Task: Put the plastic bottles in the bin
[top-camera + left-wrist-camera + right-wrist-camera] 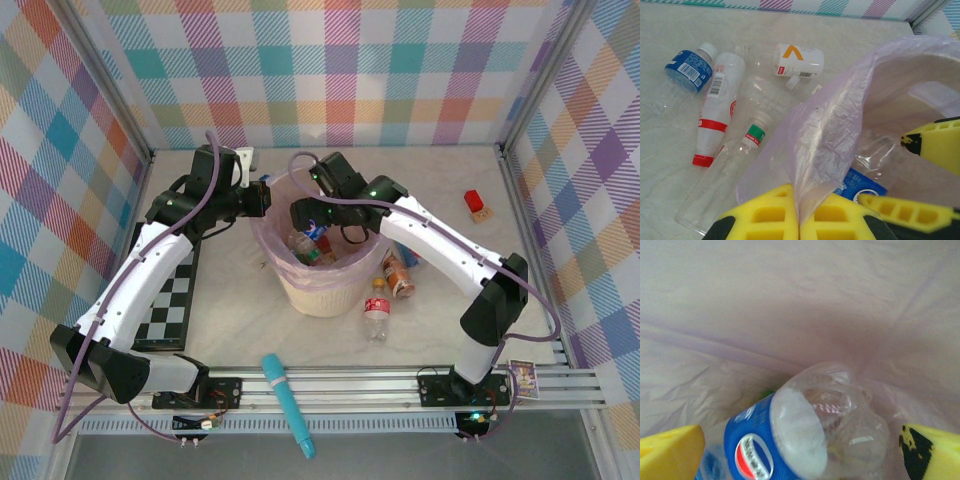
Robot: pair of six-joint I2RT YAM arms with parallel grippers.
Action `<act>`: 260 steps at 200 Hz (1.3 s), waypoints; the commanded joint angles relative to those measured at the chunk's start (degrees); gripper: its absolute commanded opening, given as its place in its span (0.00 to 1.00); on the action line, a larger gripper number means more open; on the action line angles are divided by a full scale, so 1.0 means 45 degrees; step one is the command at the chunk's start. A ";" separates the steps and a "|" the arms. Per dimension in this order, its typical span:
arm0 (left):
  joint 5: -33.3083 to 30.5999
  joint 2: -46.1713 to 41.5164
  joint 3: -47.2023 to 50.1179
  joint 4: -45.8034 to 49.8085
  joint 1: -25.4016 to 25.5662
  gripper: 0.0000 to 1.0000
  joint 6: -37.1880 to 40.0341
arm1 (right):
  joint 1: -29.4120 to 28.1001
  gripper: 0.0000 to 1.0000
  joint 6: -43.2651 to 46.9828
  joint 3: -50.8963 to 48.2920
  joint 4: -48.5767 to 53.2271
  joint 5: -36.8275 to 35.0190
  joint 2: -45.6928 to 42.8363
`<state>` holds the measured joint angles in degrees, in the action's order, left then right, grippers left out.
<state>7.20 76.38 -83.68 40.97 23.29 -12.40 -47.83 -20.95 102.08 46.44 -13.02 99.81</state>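
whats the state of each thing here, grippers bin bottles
bin, upright, bottles inside
left gripper, shut on the bag
right gripper, open, over the bin
blue-label bottle, in the bag, not gripped
red-capped bottle, lying on the table
orange-label bottle, lying on the table

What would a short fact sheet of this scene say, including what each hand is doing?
Bin: round cream wastebasket with pink-lilac plastic liner, bottles inside
Left hand: shut, pinching the liner's edge
Right hand: open over the bin, blue-labelled clear plastic bottle loose between its fingers
On the table: orange-labelled bottle, red-capped bottle near the bin; red-white labelled bottle among others beside it
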 commanded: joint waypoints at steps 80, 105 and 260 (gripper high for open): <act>0.0275 -0.0220 -0.0105 -0.0628 0.0059 0.00 -0.0505 | 0.0513 0.99 0.3460 0.1617 0.1110 -0.0124 -0.3577; 0.0272 -0.0218 -0.0135 -0.0609 0.0054 0.00 -0.0486 | 0.1806 0.99 0.3278 0.0977 0.1219 -0.0145 -0.4550; 0.0473 -0.0398 -0.0039 -0.0422 0.0059 0.00 -0.0134 | 0.8892 0.97 0.2429 -0.7062 -0.1594 0.4587 -0.1860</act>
<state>7.38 76.38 -83.68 40.97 23.29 -12.14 -8.54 -10.22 71.26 43.20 5.04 86.30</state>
